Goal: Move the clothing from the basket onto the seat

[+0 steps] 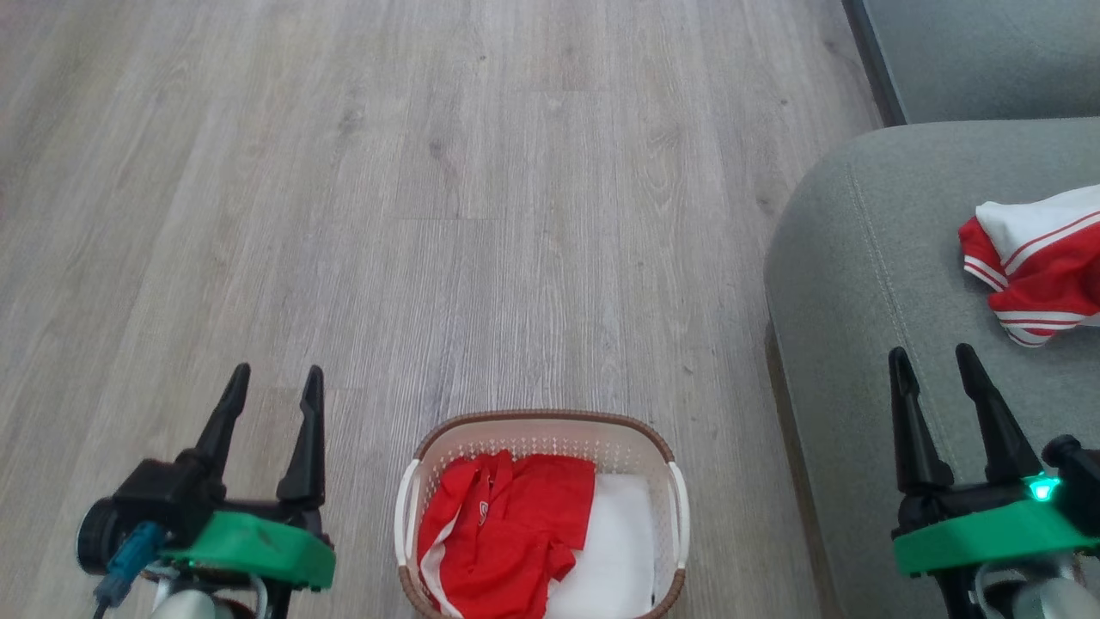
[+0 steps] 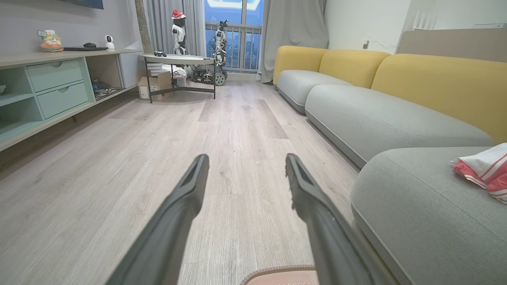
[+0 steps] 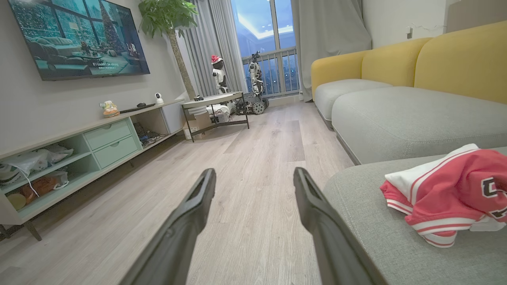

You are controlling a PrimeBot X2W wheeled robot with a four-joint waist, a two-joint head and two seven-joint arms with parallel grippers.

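The left gripper (image 1: 277, 374), lower left, and right gripper (image 1: 931, 352), lower right, both stand wide open and empty. Between them at bottom centre, the basket (image 1: 541, 419) holds red shorts (image 1: 503, 533). A jersey (image 1: 1044, 266) lies on the seat (image 1: 859, 258), above the right gripper.

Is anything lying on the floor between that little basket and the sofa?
No, just bare wooden floor between basket and sofa, in the head view.
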